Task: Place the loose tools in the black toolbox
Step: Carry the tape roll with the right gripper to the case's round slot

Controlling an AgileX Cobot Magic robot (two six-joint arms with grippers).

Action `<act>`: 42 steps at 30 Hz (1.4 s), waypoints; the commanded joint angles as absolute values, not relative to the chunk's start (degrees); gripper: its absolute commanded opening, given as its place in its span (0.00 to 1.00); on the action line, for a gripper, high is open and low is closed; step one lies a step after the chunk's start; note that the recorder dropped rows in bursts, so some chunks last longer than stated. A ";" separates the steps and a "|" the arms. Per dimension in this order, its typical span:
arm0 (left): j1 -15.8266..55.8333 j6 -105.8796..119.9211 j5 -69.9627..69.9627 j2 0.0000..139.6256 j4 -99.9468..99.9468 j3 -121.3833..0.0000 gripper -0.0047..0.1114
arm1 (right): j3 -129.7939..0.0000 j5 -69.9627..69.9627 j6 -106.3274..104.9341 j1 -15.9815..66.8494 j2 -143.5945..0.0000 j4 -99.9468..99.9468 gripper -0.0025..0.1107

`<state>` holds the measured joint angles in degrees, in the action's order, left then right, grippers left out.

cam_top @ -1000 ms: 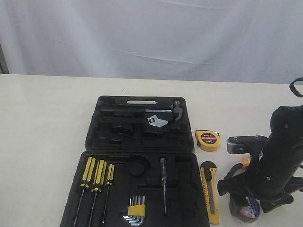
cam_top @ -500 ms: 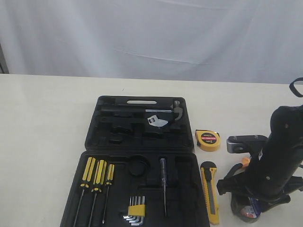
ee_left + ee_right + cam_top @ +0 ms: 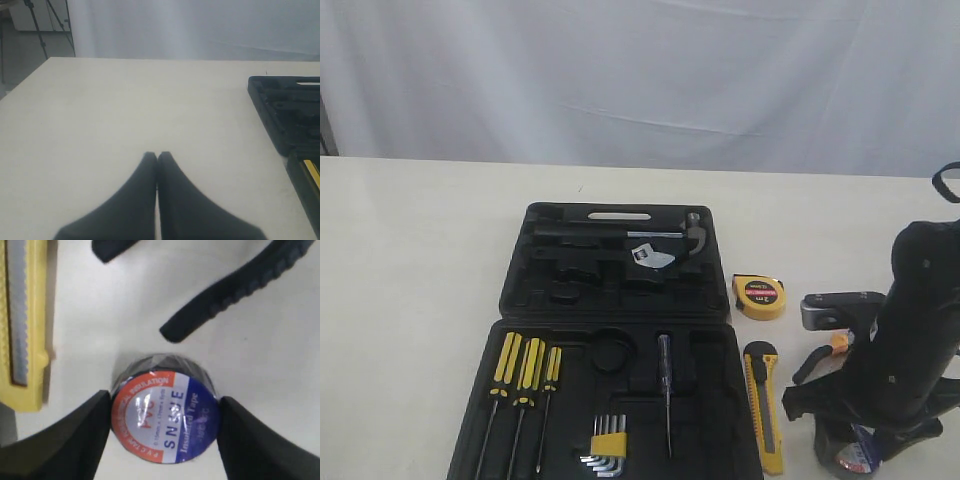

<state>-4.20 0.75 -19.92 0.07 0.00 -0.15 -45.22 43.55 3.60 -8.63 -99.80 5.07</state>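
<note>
- Exterior view: the right jaws sit low over the surface (image 3: 420,250), with the black tape roll (image 3: 852,455) lying flat between them. The pliers (image 3: 825,306) lie just behind the jaws and the utility knife (image 3: 763,405) is near one side of them. The tape measure (image 3: 758,296) is farther off. The open black toolbox (image 3: 715,420) is well apart from the jaws, beyond the knife.
- Left wrist view: the left jaws are pressed together and hold nothing. A corner of the toolbox (image 3: 280,100) shows ahead of them and off to one side.
- Right wrist view: each jaw lies against the roll's outer wall, pinching it across its width, with the label facing up. The knife lies outside one jaw, and the pliers' handles lie beyond the tips.
- Handling, as I judge it: the roll looks light and stiff enough for a firm squeeze. Its smooth, round wall could swivel or slip, though. A centred hold across the widest part, low on the wall, suits it best.
</note>
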 commanded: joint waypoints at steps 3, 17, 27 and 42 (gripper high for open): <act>-3.93 0.41 -19.62 0.00 0.00 0.00 0.04 | -51.47 54.80 1.21 -8.85 -93.51 4.46 0.19; -3.93 0.41 -19.62 0.00 0.00 0.00 0.04 | -81.54 69.96 0.98 4.87 -95.17 5.78 0.19; -3.93 0.41 -19.62 0.00 0.00 0.00 0.04 | -98.62 69.96 2.23 14.64 -112.99 5.78 0.19; -3.93 0.41 -19.62 0.00 0.00 0.00 0.04 | -103.13 69.96 4.64 17.52 -126.00 5.69 0.19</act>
<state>-4.20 0.75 -19.92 0.07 0.00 -0.15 -102.52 69.54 4.43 17.47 -125.80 6.18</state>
